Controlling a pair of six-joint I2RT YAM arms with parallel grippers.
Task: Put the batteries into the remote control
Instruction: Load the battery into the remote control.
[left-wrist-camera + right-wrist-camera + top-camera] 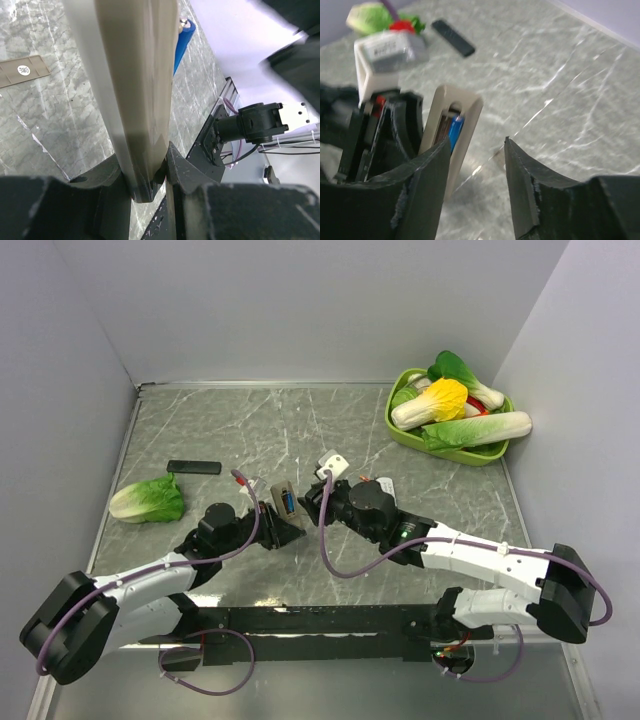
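Note:
My left gripper (pixel 277 526) (pixel 147 161) is shut on the lower end of the remote control (pixel 283 500) (pixel 135 85) and holds it upright above the table. The remote control (pixel 451 132) turns its grey-beige back toward the right wrist camera. In its open recess sits a blue cylinder (pixel 455 131) (pixel 182 46); I cannot tell whether it is one of the batteries. Otherwise the batteries are out of view. My right gripper (pixel 316 503) (pixel 477 144) is open and empty, just right of the remote, its left finger (pixel 427 170) close to the remote's edge.
A beige battery cover (pixel 22 71) lies flat on the marble table (pixel 300 430). A flat black bar (pixel 194 467) (pixel 453 38) and a lettuce leaf (pixel 148 500) lie at the left. A green basket (pixel 400 430) of vegetables stands at the back right.

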